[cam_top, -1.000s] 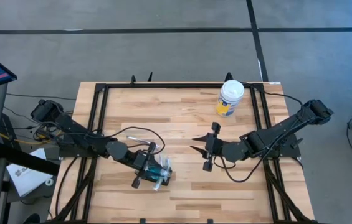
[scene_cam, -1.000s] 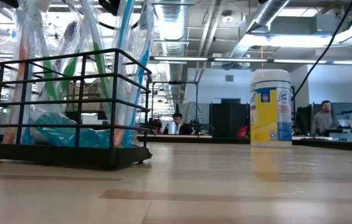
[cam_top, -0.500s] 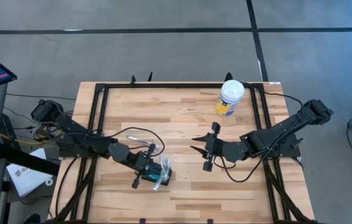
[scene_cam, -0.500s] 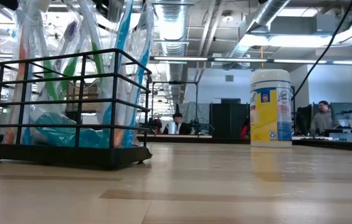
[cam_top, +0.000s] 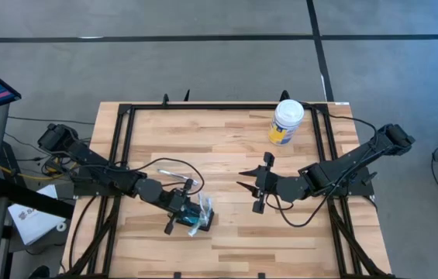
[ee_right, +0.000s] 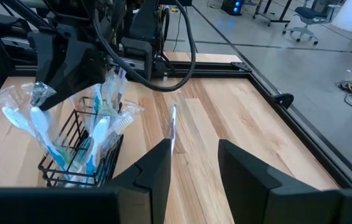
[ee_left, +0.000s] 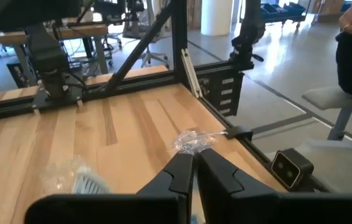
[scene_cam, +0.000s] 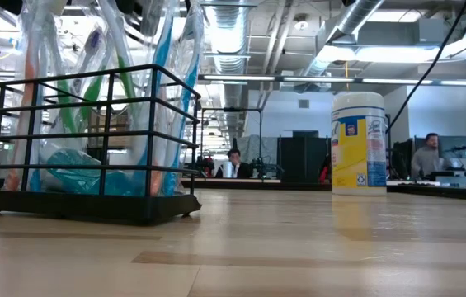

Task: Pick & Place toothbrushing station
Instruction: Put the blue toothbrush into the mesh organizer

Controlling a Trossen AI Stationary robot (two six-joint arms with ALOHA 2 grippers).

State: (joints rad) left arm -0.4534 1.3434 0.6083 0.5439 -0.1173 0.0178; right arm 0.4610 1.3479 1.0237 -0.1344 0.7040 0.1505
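The toothbrushing station (cam_top: 200, 220) is a black wire basket holding several plastic-wrapped toothbrushes. It stands on its base at the table's near left, and also shows in the low view (scene_cam: 92, 206) and the right wrist view (ee_right: 79, 163). My left gripper (cam_top: 190, 206) hangs over the basket, shut on the top of one wrapped toothbrush (ee_left: 191, 142). My right gripper (cam_top: 243, 179) is open and empty at mid-table, its fingers pointing toward the basket (ee_right: 193, 149). My left gripper pinches the upper end of a wrapped toothbrush's clear plastic sleeve (ee_left: 190, 144) between its two fingers, and the crinkled end sticks out past the fingertips. The fingers come slanting down from the table's left. The brush's lower part stands in the basket.
A round canister with a white lid and yellow label (cam_top: 287, 122) stands at the far right, and also shows in the low view (scene_cam: 359, 142). A black frame (cam_top: 125, 116) runs round the table's edges. People sit in the room beyond (scene_cam: 234, 163).
My left gripper has come down a little above the basket and closed on the wrapped toothbrush. The basket has stayed in place.
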